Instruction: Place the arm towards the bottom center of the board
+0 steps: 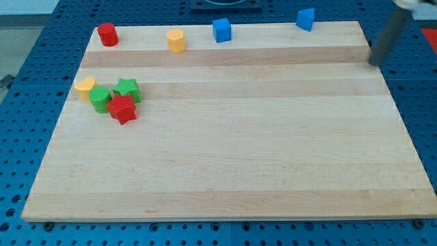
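Observation:
My tip (374, 63) is at the view's right, at the right edge of the wooden board (225, 157), near its top right corner. It touches no block. The nearest block is a blue one (305, 18) at the top edge, to the tip's upper left. A blue cube (221, 30), a yellow hexagonal block (176, 40) and a red cylinder (107, 34) stand along the top edge. At the left a yellow heart-shaped block (85, 87), a green cylinder (101, 98), a green star (127, 89) and a red star (122, 109) sit in a tight cluster.
The board lies on a blue perforated table (416, 102) that shows on all sides. A dark fixture (225, 4) sits beyond the board's top edge.

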Tool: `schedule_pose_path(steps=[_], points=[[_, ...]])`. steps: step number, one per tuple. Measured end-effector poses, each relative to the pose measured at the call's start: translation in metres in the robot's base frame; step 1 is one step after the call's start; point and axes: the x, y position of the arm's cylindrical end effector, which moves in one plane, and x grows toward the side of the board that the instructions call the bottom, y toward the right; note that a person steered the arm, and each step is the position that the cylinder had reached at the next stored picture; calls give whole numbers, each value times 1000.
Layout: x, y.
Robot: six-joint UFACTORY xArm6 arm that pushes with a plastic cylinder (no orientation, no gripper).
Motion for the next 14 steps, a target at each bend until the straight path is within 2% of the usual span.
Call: schedule_pose_path(steps=[1,2,3,5,6,7,8,9,10,11,13,14], points=[[-52,-48],[-56,-64],[-40,-149],[-88,-153],[-53,-159],[0,-177],[16,-189],[63,-239],[76,-246],[163,-285],[247,-334],[247,-334]])
